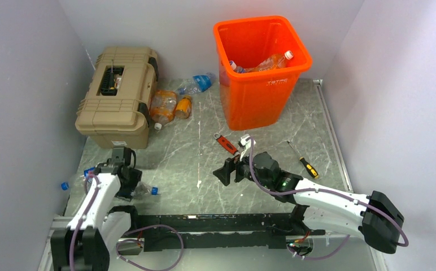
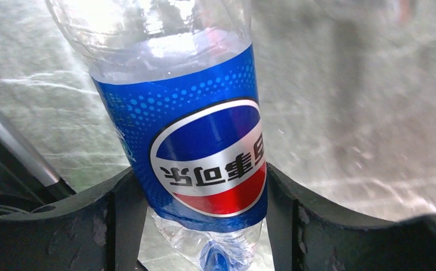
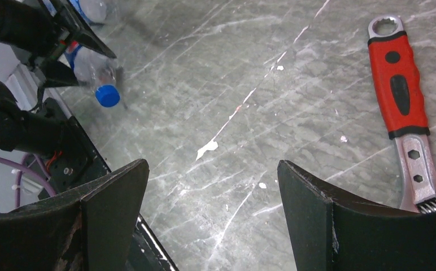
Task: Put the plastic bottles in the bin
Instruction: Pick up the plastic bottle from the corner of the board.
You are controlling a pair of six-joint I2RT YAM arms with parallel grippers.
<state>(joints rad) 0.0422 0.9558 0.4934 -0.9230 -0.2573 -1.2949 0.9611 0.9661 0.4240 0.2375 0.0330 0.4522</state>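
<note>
A clear plastic bottle (image 2: 204, 130) with a blue, white and red label lies on the table at the near left, its blue cap (image 1: 154, 191) pointing right. My left gripper (image 2: 201, 178) is down over it, a finger pressed against each side of the label. The right wrist view also shows this bottle (image 3: 100, 76). Another bottle (image 1: 86, 172) lies just left of that arm. More bottles (image 1: 165, 106) lie beside the toolbox, and several (image 1: 269, 62) are inside the orange bin (image 1: 261, 101) at the back. My right gripper (image 3: 213, 169) hangs open over bare table at the centre (image 1: 230, 169).
A tan toolbox (image 1: 117, 96) stands at the back left. A red-handled wrench (image 3: 402, 96) lies just ahead of the right gripper, in front of the bin. A small screwdriver (image 1: 305, 161) lies to the right. Walls close in both sides.
</note>
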